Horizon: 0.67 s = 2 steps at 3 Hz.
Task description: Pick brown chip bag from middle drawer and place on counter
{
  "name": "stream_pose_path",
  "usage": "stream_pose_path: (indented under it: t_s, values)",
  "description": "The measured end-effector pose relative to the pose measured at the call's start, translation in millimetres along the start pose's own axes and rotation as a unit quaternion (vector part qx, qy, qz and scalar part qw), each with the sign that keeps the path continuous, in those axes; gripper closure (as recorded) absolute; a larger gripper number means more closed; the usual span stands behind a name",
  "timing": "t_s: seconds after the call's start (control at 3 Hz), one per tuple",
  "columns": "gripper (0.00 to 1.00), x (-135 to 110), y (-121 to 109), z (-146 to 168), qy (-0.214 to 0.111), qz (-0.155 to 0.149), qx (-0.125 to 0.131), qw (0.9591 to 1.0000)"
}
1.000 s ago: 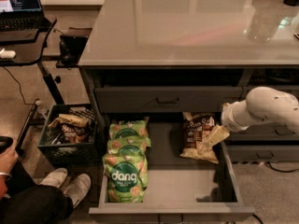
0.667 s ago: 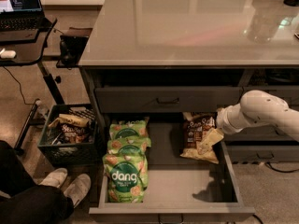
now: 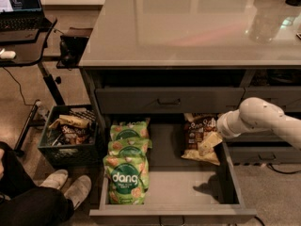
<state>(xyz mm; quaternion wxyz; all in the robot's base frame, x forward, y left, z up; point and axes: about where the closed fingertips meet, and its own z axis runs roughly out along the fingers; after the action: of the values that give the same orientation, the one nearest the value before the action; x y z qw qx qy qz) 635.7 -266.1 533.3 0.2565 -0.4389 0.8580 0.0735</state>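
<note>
The brown chip bag (image 3: pixel 196 136) lies at the back right of the open middle drawer (image 3: pixel 183 187), dark brown with cream edges. My white arm reaches in from the right, and my gripper (image 3: pixel 209 143) is down in the drawer over the bag's right side, covering part of it. The pale glossy counter (image 3: pixel 188 22) spans the top of the cabinet above the drawer.
Three green "dang" bags (image 3: pixel 126 173) lie in a row along the drawer's left side. The shallower drawer front with a dark handle (image 3: pixel 168 101) is above. A black crate of snacks (image 3: pixel 70 133) and a seated person's shoes (image 3: pixel 66 186) are at left. A laptop desk (image 3: pixel 23 27) is at far left.
My arm has shifted slightly left and lower, bringing the gripper further over the brown chip bag. The person's hand at the left edge has mostly gone out of view.
</note>
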Motion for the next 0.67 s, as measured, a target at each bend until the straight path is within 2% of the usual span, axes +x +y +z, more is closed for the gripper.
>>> stream_pose_path:
  t_s: [0.33,0.67]
  values:
    - [0.00,13.0,-9.6,30.5,-0.006,0.028,0.000,0.9996]
    - [0.00,24.3,-17.1,63.9,-0.029,0.043,-0.004,0.9986]
